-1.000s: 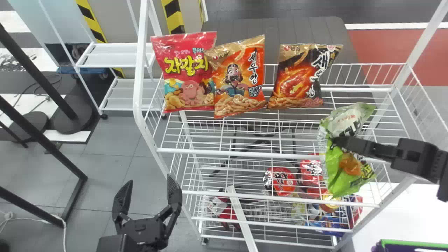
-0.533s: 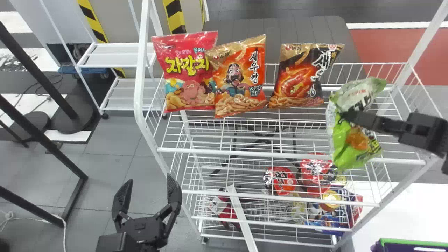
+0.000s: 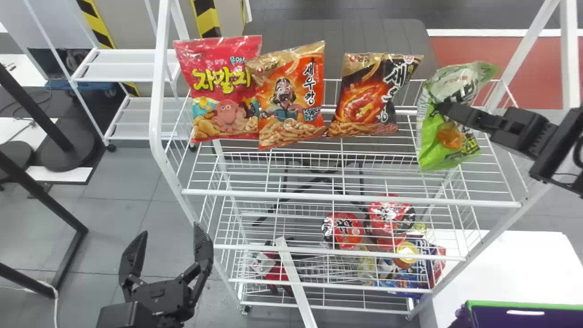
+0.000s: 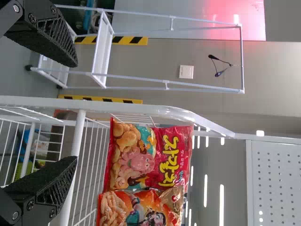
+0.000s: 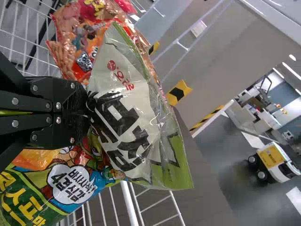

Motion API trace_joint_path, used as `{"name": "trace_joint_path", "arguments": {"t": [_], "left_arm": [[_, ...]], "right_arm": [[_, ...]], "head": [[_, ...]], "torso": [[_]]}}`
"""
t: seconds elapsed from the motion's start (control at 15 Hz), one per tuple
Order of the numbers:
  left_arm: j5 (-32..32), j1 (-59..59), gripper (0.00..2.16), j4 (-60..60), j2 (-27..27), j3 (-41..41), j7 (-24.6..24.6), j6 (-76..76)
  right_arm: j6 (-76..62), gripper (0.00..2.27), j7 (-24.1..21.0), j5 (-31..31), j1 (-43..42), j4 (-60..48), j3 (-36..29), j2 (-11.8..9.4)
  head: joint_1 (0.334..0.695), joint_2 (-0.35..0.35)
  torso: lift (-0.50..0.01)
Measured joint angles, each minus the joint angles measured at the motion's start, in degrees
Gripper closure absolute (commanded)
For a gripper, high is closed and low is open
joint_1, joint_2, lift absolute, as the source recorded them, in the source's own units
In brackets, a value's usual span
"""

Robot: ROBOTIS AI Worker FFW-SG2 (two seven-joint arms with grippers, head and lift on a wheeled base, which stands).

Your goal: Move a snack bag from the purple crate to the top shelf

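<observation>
My right gripper (image 3: 444,109) is shut on the green-and-white snack bag (image 3: 451,141), which hangs upright over the right part of the top wire shelf (image 3: 364,198). In the right wrist view the gripper (image 5: 87,110) pinches the middle of the bag (image 5: 127,108). Left of the shelf's front, my left gripper (image 3: 166,246) is parked with its fingers wide apart; the left wrist view shows the same gripper (image 4: 75,110) with nothing between its fingers. The purple crate (image 3: 524,316) with a green rim is at the bottom right corner.
A red bag (image 3: 223,91), an orange bag (image 3: 291,100) and a black-and-orange bag (image 3: 371,98) stand along the top shelf's back. Lower shelves hold red packs (image 3: 344,230) and other goods. White posts (image 3: 537,54) rise at the shelf's right side.
The right gripper has carried the green bag upward and back, from the shelf's front edge to over it. The head view has shifted slightly. The left gripper remains open.
</observation>
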Motion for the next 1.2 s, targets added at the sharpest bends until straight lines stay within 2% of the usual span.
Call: {"name": "trace_joint_path", "arguments": {"t": [0.47,0.8,1.2], "left_arm": [[0.3,0.0,0.12,0.6,-0.1,0.2,0.1,-0.7],[0.3,-0.3,0.12,0.9,-0.1,0.2,0.1,-0.7],[0.4,-0.5,0.12,1.4,-0.1,0.2,0.1,-1.5]], "right_arm": [[-8.8,2.24,-2.1,6.0,-3.6,6.1,3.8,0.0],[-17.9,2.24,-6.8,9.0,-4.1,9.8,6.9,0.0],[-19.2,2.24,-12.1,11.1,-4.4,11.4,8.8,0.1]], "head": [[0.695,0.031],[0.695,0.016],[0.695,0.008]], "torso": [[0.000],[0.000],[0.000]]}}
